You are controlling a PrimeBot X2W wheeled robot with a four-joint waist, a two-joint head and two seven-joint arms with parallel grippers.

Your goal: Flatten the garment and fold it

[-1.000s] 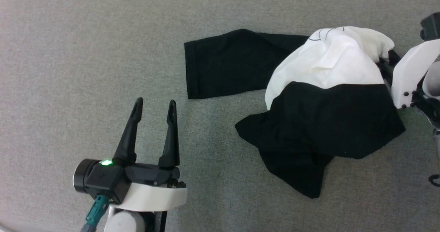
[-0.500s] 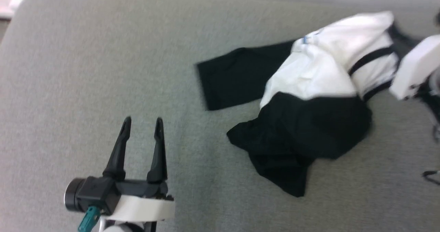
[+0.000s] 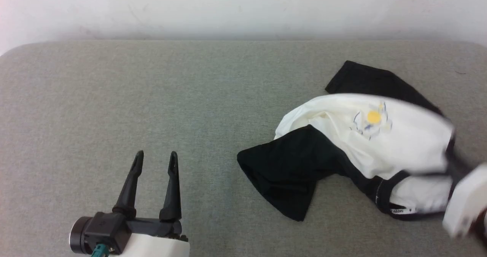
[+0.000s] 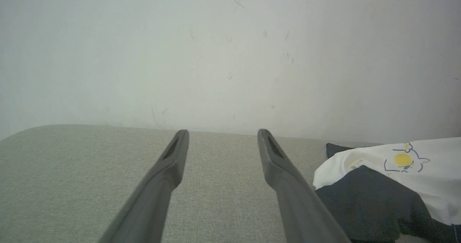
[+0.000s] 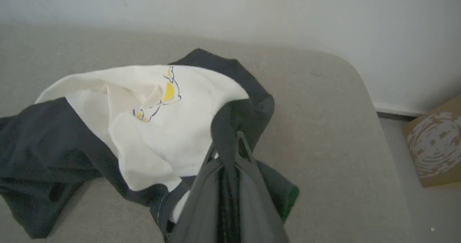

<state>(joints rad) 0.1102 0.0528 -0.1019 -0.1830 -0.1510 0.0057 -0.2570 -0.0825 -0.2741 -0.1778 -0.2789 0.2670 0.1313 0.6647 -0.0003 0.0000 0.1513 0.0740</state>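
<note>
The garment [image 3: 380, 142] lies bunched on the right side of the grey cloth-covered desk [image 3: 152, 97]. Its white body is humped up with the yellow-and-blue drawing on top, one black sleeve is crumpled toward the middle of the desk, and more black cloth pokes out on the far side. The right claw [image 5: 228, 147] is pressed together, pinching a black fold at the garment's right edge; its pale forearm [image 3: 466, 207] is blurred. The left claw [image 3: 156, 154] hangs spread over bare desk, well apart from the cloth. A second ago a black sleeve stretched flat to the left and the drawing was barely visible. The head camera has since tilted up, bringing in the wall [image 3: 243, 9].
</note>
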